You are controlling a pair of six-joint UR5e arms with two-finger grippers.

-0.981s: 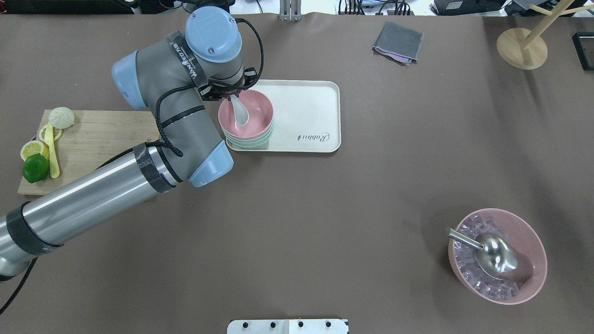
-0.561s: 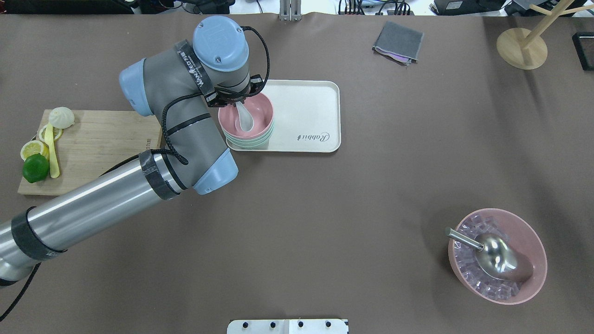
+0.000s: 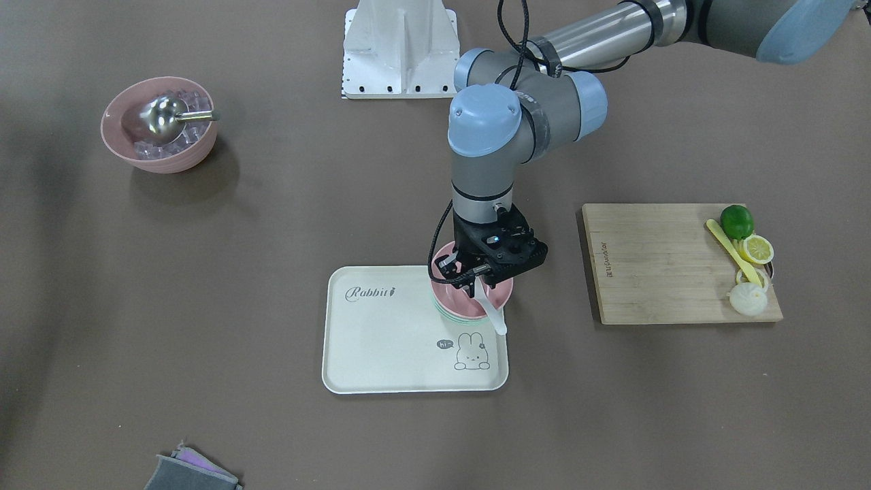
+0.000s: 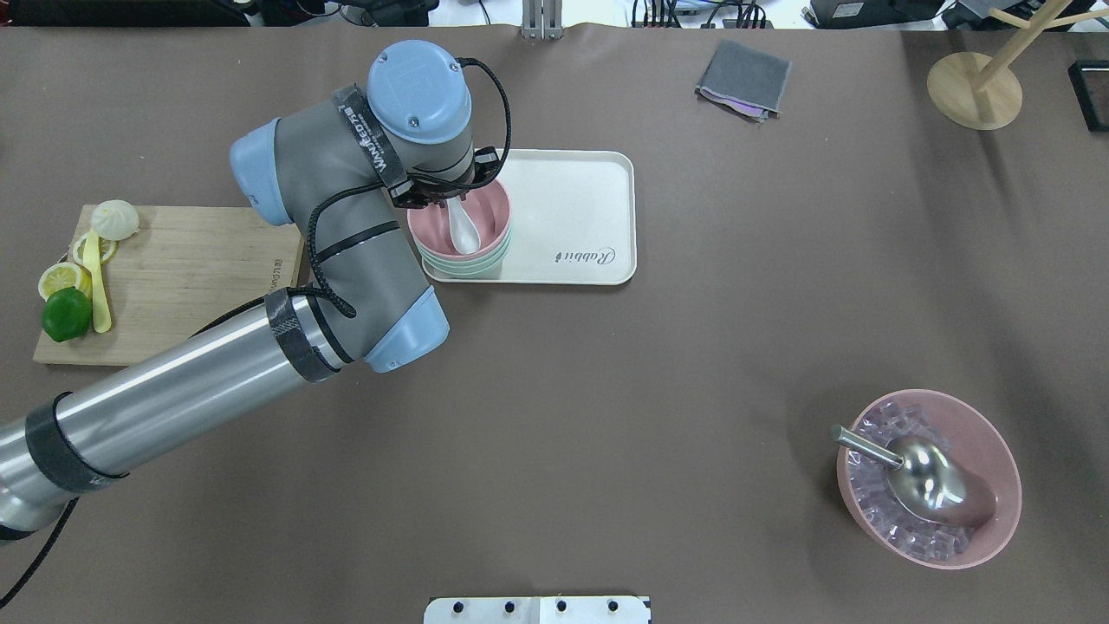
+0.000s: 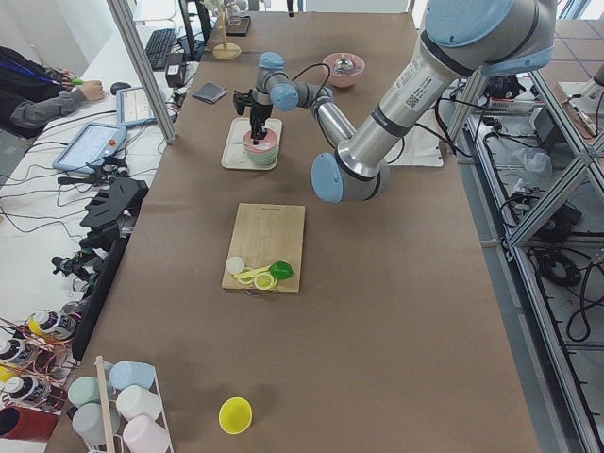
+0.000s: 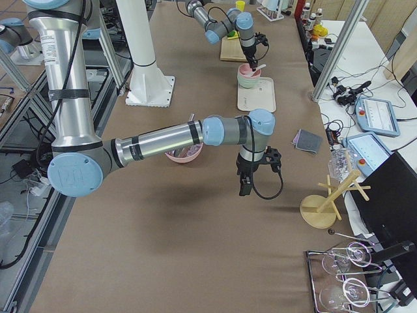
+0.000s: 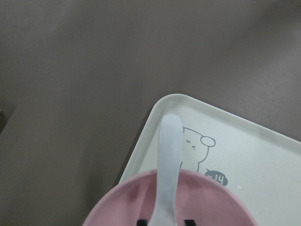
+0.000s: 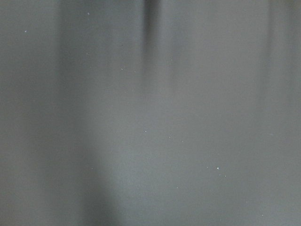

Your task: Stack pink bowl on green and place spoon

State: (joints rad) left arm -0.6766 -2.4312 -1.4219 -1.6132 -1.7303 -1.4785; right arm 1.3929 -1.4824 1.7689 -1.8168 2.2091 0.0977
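The left gripper [image 3: 476,284] is held low over the pink bowl [image 4: 490,208], at its rim on the side away from the robot. Its two fingers are opening around the handle of the white spoon [image 4: 463,229], which is being let go. The scoop hangs inside the bowl, while in the wrist view the rounded handle tip is seen jutting past the rim over the cream tray [image 3: 381,340]. The pink bowl is already nested on the green bowl [image 4: 472,263] at one end of the tray. The spoon is judged to be glazed ceramic or hard plastic: light, stiff, smooth enough to slip, and likely to chip if dropped. The handle is therefore the place to be gripped, and release is best made once the scoop rests on the bowl's floor. The right gripper [image 6: 246,186] is seen only from the side, so whether it is spread or closed cannot be told.
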